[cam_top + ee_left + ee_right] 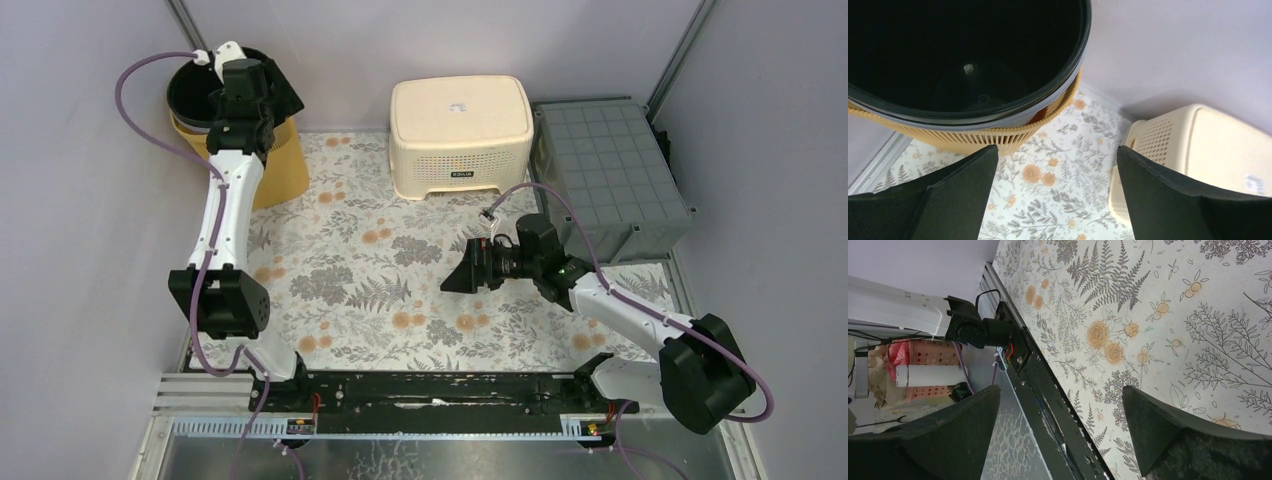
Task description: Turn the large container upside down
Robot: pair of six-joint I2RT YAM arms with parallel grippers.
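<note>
Rail: a black rail (430, 392) runs along the near edge behind both grippers. In the right wrist view it crosses slantwise (1048, 405) below the gap between that gripper's fingers.

Cloth: a floral cloth (400, 290) covers the table under both arms.

Right gripper: the right gripper (452, 282) hangs over the middle of the cloth (1148, 315), turned on its side and pointing toward the left arm's side. Its jaws stand wide apart (1060, 395) with nothing between them.

Left gripper: the left gripper (262, 92) is stretched far out to the back left corner. Its jaws are spread wide (1058, 155) and hold nothing.

Large container: the large container (285, 165) is a tan ribbed bin with a black liner. It stands upright, mouth up, directly under and just ahead of the left gripper. In the left wrist view its rim and ribbed wall (998, 135) sit just beyond the fingertips, more toward the left finger. No finger is seen touching it. It is well apart from the right gripper.

Cream basket: a cream basket (460, 130) rests bottom up beyond the right gripper, off to the right of the left gripper (1198, 145).

Grey crate: a grey crate (605, 170) lies bottom up just beside the cream basket, beyond and to the right of the right gripper.
</note>
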